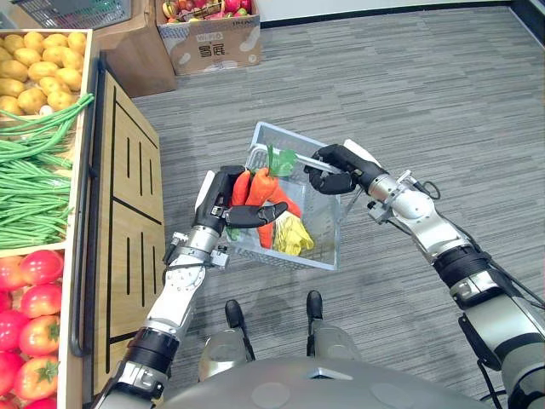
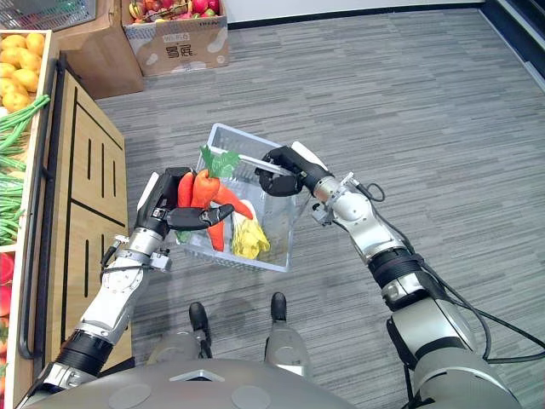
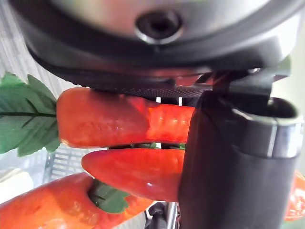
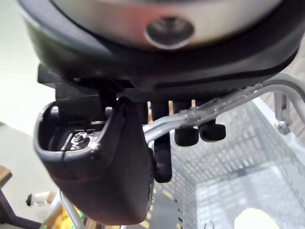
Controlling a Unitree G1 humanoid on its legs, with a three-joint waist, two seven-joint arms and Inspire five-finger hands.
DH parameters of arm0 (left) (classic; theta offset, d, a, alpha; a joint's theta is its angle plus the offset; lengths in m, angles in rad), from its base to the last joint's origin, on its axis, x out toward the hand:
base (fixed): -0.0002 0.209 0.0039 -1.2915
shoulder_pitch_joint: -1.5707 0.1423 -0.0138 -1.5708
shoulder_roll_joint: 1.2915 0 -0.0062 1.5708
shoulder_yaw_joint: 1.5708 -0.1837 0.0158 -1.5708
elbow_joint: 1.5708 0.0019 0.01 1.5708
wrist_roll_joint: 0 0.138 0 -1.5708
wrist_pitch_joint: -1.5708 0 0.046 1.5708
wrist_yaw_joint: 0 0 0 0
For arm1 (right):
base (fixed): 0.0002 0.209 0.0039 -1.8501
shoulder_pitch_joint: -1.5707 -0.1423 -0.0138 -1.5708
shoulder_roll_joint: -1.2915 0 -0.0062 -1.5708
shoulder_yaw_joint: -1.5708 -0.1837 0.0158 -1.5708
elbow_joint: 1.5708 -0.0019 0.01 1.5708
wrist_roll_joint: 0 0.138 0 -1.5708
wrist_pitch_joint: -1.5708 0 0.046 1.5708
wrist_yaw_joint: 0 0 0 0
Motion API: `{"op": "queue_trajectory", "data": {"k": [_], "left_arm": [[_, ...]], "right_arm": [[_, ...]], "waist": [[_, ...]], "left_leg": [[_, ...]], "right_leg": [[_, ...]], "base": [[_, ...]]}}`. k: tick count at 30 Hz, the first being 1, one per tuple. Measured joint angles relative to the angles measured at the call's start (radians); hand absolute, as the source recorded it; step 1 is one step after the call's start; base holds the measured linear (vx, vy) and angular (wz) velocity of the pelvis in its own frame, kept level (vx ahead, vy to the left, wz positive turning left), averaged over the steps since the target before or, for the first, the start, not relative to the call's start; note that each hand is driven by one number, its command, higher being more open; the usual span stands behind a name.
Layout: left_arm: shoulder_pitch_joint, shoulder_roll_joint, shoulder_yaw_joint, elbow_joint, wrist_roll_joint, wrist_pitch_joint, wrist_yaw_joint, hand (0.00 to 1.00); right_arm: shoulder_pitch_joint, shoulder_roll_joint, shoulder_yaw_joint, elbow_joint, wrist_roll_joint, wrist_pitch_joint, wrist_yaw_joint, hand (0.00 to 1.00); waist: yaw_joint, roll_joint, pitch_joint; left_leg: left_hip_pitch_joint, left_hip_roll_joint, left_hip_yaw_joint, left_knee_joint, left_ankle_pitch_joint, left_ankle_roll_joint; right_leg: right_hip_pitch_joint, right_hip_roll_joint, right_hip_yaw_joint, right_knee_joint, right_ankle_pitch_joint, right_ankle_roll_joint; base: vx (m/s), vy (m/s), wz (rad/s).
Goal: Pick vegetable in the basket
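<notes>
Orange carrot [image 1: 262, 186] and red pepper [image 1: 241, 188] are clamped in my left hand [image 1: 221, 198], curled round both, above the wire basket [image 1: 325, 220]. Right hand [image 1: 339, 159] is closed on its handle [image 4: 228, 103]. Veg prob. light, stiff, smooth; I'd hold mid-body.

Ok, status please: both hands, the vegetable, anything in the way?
Left hand shut on carrot, over left side of basket. Right hand shut on handle. Yellow item lies inside; nothing blocks the drop.
</notes>
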Motion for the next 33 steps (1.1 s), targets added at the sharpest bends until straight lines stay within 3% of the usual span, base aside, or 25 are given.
{"op": "queue_trajectory", "data": {"k": [7, 33], "left_arm": [[0.001, 0.018, -0.001, -0.147, -0.069, -0.002, -0.012, 0.00], [0.003, 0.013, -0.076, -0.154, -0.063, -0.001, -0.013, 0.00]], "right_arm": [[0.003, 0.000, 0.000, 0.000, 0.000, 0.000, -0.003, 0.00], [0.019, 0.025, 0.029, 0.001, -0.001, 0.001, -0.010, 0.00]], "waist": [[0.006, 0.000, 0.000], [0.006, -0.002, 0.002]], "left_leg": [[0.000, 0.000, -0.003, 0.000, 0.000, 0.000], [0.000, -0.001, -0.004, -0.001, 0.001, 0.001]], "right_leg": [[0.002, 0.000, -0.002, 0.000, 0.000, 0.000], [0.001, -0.001, -0.003, 0.000, -0.001, -0.002]], "base": [[0.00, 0.000, 0.00], [0.00, 0.000, 0.00]]}}
